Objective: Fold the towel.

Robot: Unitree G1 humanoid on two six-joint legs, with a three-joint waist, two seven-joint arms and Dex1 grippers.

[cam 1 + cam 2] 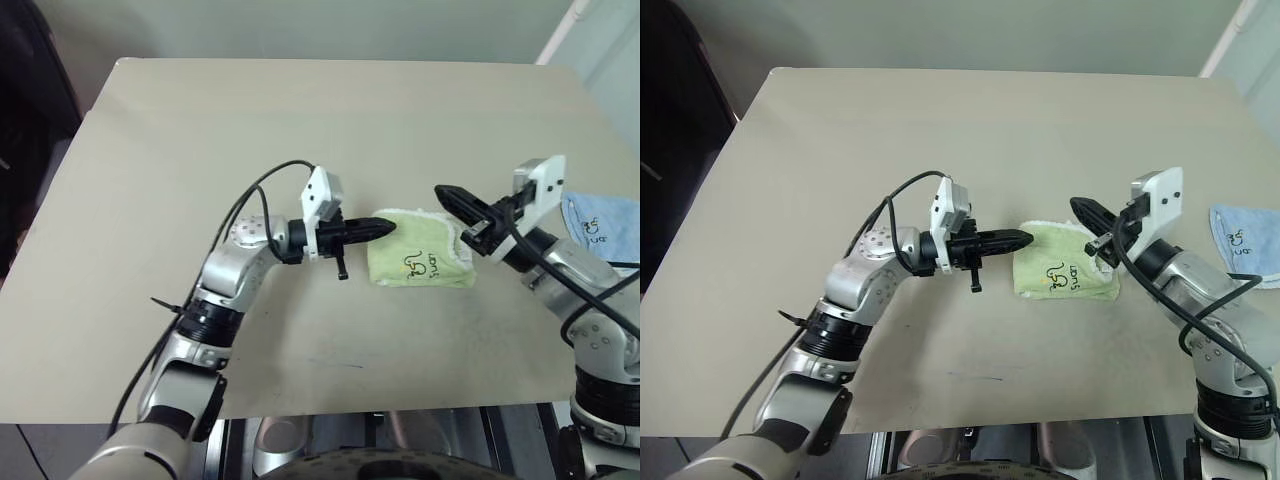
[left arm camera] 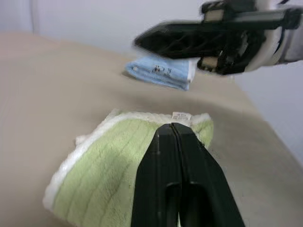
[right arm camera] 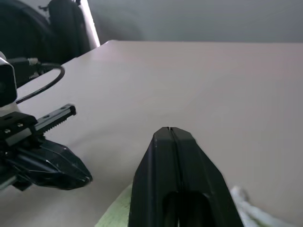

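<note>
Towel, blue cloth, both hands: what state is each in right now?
towel: folded into a compact pad, flat on the table, held by neither hand.
blue cloth: lying at the table's right edge, apart from the towel.
left hand: shut, empty, tip over the towel's left edge.
right hand: shut, empty, above the towel's right side.

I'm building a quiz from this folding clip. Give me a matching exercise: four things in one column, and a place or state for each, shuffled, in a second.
Things:
1. green towel
2. light blue cloth
3. left gripper
4. right gripper

States:
A. at the table's right edge
B. shut, tip at the towel's left edge
C. folded into a small pad, mid-table
D. shut, raised over the towel's right part

Pairs: 1-C, 2-A, 3-B, 4-D
</note>
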